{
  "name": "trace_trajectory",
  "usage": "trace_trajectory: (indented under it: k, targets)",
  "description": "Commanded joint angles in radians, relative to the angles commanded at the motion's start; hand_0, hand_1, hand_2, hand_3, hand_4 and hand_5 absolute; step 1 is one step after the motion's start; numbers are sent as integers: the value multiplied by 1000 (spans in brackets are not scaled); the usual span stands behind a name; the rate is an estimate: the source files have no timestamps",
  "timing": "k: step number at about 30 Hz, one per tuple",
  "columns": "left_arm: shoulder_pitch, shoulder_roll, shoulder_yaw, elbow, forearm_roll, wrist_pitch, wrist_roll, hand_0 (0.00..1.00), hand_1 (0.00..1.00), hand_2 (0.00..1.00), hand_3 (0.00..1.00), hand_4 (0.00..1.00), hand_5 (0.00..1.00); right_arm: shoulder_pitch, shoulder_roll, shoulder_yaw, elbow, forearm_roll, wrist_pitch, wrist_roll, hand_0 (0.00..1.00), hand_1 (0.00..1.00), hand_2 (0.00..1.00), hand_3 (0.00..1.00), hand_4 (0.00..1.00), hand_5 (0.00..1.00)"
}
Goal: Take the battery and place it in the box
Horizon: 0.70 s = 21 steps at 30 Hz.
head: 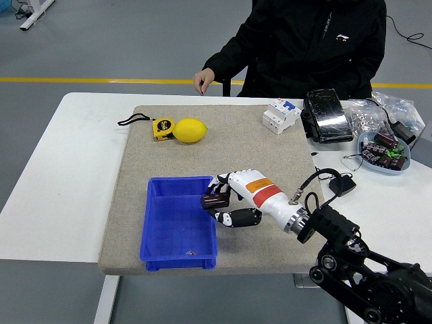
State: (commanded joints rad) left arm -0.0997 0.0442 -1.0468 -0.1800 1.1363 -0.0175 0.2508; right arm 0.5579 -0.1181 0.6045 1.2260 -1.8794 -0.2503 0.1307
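Leftmost on the grey mat (pixel 169 152) lie a yellow tape measure (pixel 163 128) and, touching it, a lemon (pixel 190 130), both toward the far side. Nearer the front edge sits the blue box (pixel 179 253), open-topped, with only a small speck showing on its floor. At its right rim hovers the right hand (pixel 229 201), white with an orange and red band, its fingers curled tight around the dark cylindrical battery (pixel 215 201), which sits just over the box's right wall. Behind, a person in black sits at the far side, one hand (pixel 203 77) loosely closed above the table's far edge. Further right are a white breaker (pixel 281 115), a black case (pixel 327 115), a small black adapter (pixel 341 184), and a bowl of batteries (pixel 385 150).
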Motion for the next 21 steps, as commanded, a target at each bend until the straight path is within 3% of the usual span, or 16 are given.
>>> trace_trajectory:
  k: [8, 9, 14, 15, 20, 21]
  targets:
    - [-1, 6, 10, 0, -8, 7, -4, 869, 856, 870, 665, 745, 698, 77, 75, -79, -6, -38, 75, -75, 268, 427, 494, 519, 603, 194]
    - [-1, 7, 13, 0, -11, 8, -5, 869, 851, 868, 664, 745, 697, 86, 85, -92, -7, -44, 89, -87, 308, 460, 560, 832, 709, 250]
    - [-3, 9, 23, 0, -19, 11, -7, 869, 851, 868, 664, 745, 697, 112, 111, -136, -11, -35, 137, -130, 308, 460, 560, 832, 709, 250]
    - [-3, 9, 24, 0, -20, 12, -7, 868, 848, 863, 662, 743, 694, 114, 114, -141, -11, -34, 144, -133, 380, 566, 742, 998, 933, 378]
    - [-3, 9, 25, 0, -20, 14, -7, 868, 848, 863, 662, 743, 694, 125, 118, -152, -12, -34, 156, -126, 380, 566, 742, 998, 933, 378]
    - [-3, 10, 25, 0, -18, 15, -7, 868, 845, 859, 662, 742, 694, 126, 118, -148, -12, -34, 155, -124, 422, 591, 810, 998, 968, 390]
